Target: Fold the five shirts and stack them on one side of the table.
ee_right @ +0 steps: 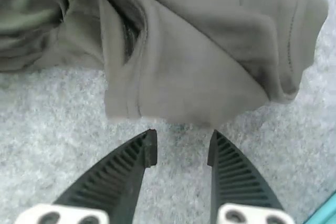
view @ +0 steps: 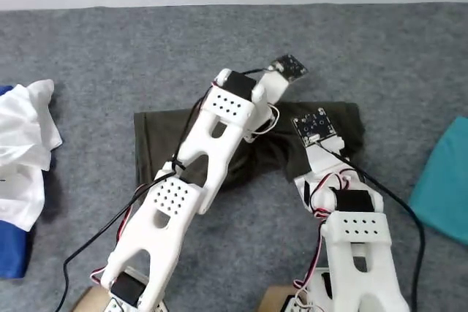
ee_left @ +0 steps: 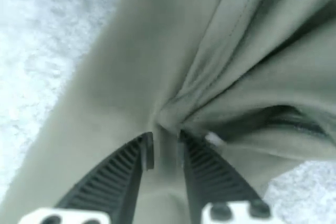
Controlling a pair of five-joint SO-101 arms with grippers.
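Shirt [view: 157, 140], olive, lies in the middle of the table [view: 88, 42], long axis running from left edge to right edge. Left tool [ee_left: 163, 153] pinches a bunched fold near its middle. Right tool [ee_right: 181, 148] is spread over bare table just off the hem, with the cloth straight ahead toward the far edge.

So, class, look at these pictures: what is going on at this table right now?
Two robot arms are over an olive shirt that lies crumpled in the middle of the grey table. The left tool is shut on a fold of its fabric. The right tool is open above the table, just short of the shirt's edge. A white shirt and a blue shirt lie heaped together at one edge, and a teal shirt at the other.
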